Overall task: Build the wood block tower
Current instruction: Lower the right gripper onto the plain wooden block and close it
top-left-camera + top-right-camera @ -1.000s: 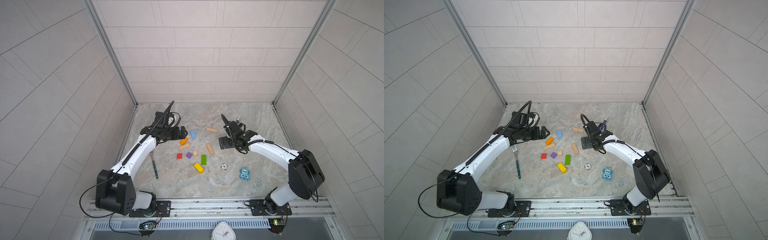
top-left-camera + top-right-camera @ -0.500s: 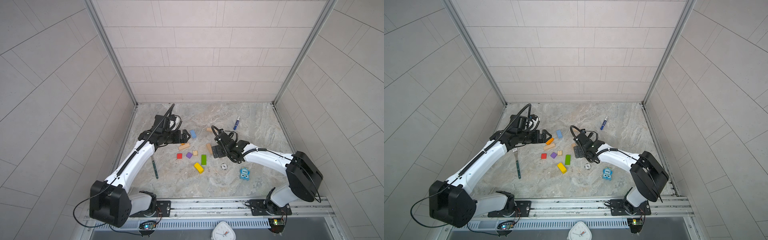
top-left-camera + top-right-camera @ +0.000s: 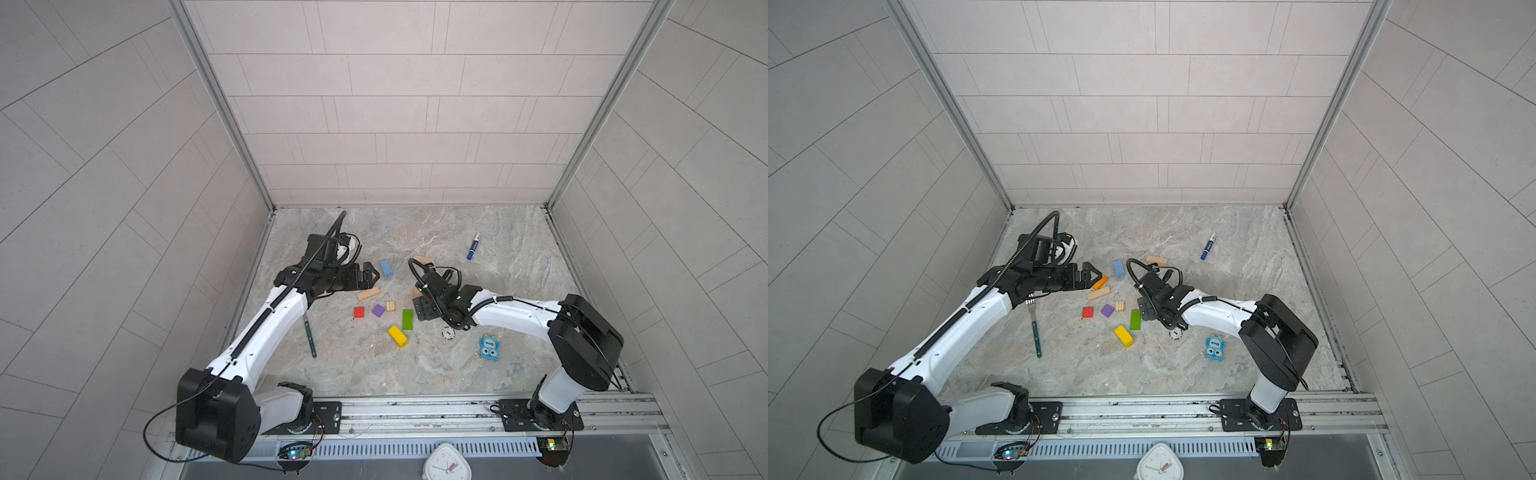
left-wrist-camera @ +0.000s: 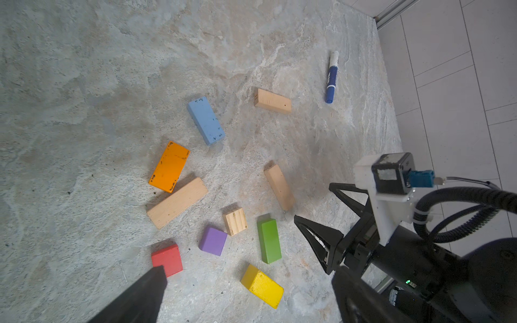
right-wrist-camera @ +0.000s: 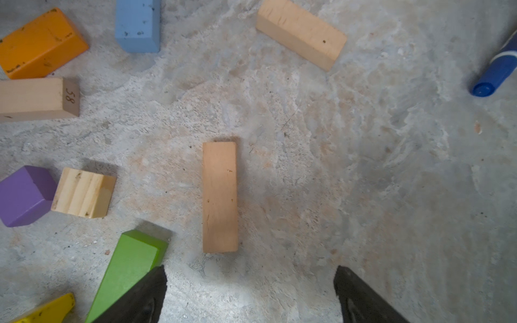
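Both left claw (image 3: 1094,276) and right claw (image 5: 249,273) agape, empty, over oblong wood blocks (image 5: 220,195)

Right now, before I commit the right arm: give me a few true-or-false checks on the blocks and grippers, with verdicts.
1. None of the blocks is stacked yet. True.
2. The right gripper grips the green block. False: its jaws are open and empty, and the green block lies free beside it.
3. The purple cube lies between the red cube and the striped cube. True.
4. The left gripper is shut. False: it is open and holds nothing.
5. The marker lies apart from the blocks. True.
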You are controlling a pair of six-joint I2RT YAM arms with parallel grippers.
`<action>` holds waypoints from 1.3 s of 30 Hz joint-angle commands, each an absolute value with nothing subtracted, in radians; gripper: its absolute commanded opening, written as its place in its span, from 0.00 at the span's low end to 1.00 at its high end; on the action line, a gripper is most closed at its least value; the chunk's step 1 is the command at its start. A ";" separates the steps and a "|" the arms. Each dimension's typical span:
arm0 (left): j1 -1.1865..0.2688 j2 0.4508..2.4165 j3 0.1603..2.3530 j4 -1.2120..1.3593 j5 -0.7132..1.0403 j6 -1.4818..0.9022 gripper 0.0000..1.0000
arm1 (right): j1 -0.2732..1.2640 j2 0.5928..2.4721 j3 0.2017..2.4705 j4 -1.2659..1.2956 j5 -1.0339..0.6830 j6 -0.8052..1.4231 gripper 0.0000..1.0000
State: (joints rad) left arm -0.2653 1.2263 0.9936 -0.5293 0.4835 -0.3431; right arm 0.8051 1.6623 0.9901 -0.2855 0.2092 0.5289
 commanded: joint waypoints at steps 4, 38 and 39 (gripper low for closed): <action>-0.267 1.194 0.976 -0.520 0.470 -0.349 1.00 | 0.810 1.702 0.976 -0.228 0.233 0.578 0.94; -0.267 1.203 0.970 -0.517 0.466 -0.355 1.00 | 0.711 1.780 1.020 -0.319 0.284 0.651 0.87; -0.267 1.203 0.970 -0.517 0.468 -0.355 1.00 | 0.714 1.769 1.027 -0.320 0.279 0.641 0.87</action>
